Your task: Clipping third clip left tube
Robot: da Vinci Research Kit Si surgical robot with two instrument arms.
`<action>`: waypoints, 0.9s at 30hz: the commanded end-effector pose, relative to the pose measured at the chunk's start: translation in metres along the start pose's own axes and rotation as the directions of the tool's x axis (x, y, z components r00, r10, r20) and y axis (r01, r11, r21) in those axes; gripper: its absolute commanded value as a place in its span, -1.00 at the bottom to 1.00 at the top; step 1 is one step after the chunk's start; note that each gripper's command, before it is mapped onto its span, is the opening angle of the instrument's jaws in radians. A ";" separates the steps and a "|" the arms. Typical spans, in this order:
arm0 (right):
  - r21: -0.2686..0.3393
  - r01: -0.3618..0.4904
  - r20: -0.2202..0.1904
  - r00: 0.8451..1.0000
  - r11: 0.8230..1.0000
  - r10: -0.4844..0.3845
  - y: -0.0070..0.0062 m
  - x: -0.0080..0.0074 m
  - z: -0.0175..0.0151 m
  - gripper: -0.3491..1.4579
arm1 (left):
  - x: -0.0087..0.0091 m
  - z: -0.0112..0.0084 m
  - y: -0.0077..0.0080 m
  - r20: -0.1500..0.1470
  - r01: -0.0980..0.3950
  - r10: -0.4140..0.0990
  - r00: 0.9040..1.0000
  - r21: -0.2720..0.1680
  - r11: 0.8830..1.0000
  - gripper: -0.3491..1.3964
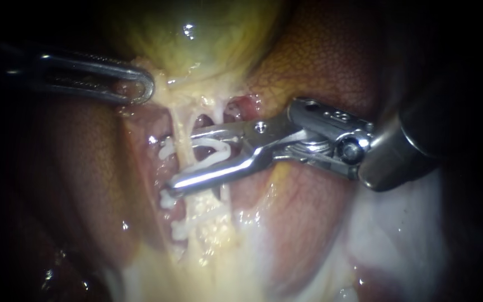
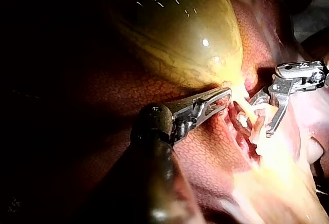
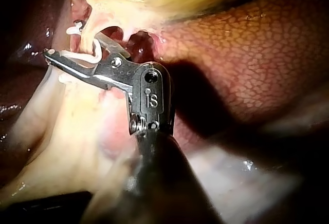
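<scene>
The pale left tube (image 1: 181, 124) runs down from the yellow-green gallbladder (image 1: 197, 33). My right instrument (image 1: 181, 161) reaches across from the right, its two jaws standing apart on either side of this tube. A white clip (image 1: 216, 155) sits between the jaws, touching both. Two more white clips (image 1: 167, 198) (image 1: 179, 229) sit lower on the tube. In the right wrist view the same jaws (image 3: 72, 47) carry the white clip (image 3: 87, 57). My left instrument (image 1: 141, 89) (image 2: 221, 99) is shut on tissue at the gallbladder's neck and holds it up.
Mottled red-brown liver (image 1: 320, 67) (image 3: 257, 54) lies behind and to the right of the tubes. A second pale strand (image 1: 223, 193) runs just right of the clipped tube. Whitish wet tissue (image 1: 398, 235) spreads under the right instrument's shaft.
</scene>
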 end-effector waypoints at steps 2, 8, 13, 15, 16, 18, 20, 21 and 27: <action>0.022 -0.002 -0.016 1.000 1.000 0.002 -0.0004 0.0006 0.0003 -0.13 | 0.0000 0.0000 0.0000 0.000 0.000 0.000 1.000 0.000 1.000 -1.00; 0.043 -0.011 -0.052 0.999 0.999 0.013 -0.0012 0.0026 0.0009 -0.14 | 0.0000 -0.0001 0.0001 0.000 0.000 0.000 1.000 0.001 1.000 -1.00; 0.018 -0.036 -0.060 0.998 0.999 0.037 -0.0009 0.0029 0.0008 -0.20 | 0.0000 -0.0001 0.0001 0.000 0.000 0.000 1.000 0.001 1.000 -1.00; 0.002 -0.054 -0.064 0.996 0.999 0.054 -0.0006 0.0029 0.0006 -0.24 | 0.0000 -0.0001 0.0001 0.000 0.000 0.000 1.000 0.001 1.000 -1.00; -0.007 -0.067 -0.067 0.996 0.998 0.066 -0.0004 0.0029 0.0005 -0.26 | 0.0000 -0.0001 0.0001 0.000 0.000 0.000 1.000 0.001 1.000 -1.00; -0.022 -0.091 -0.070 0.994 0.996 0.089 -0.0002 0.0030 0.0003 -0.31 | 0.0000 -0.0001 0.0001 0.000 0.000 0.000 1.000 0.001 1.000 -1.00; -0.039 -0.116 -0.076 0.991 0.993 0.112 0.0000 0.0030 0.0001 -0.39 | 0.0000 -0.0001 0.0001 0.000 0.000 0.000 1.000 0.001 1.000 -1.00; -0.044 -0.128 -0.077 0.989 0.991 0.124 0.0001 0.0031 0.0001 -0.42 | 0.0000 -0.0001 0.0001 0.000 0.000 0.000 1.000 0.001 1.000 -1.00; -0.063 -0.164 -0.084 0.984 0.984 0.159 0.0003 0.0031 -0.0001 -0.74 | 0.0000 -0.0002 0.0001 0.000 0.000 0.000 1.000 0.001 1.000 -1.00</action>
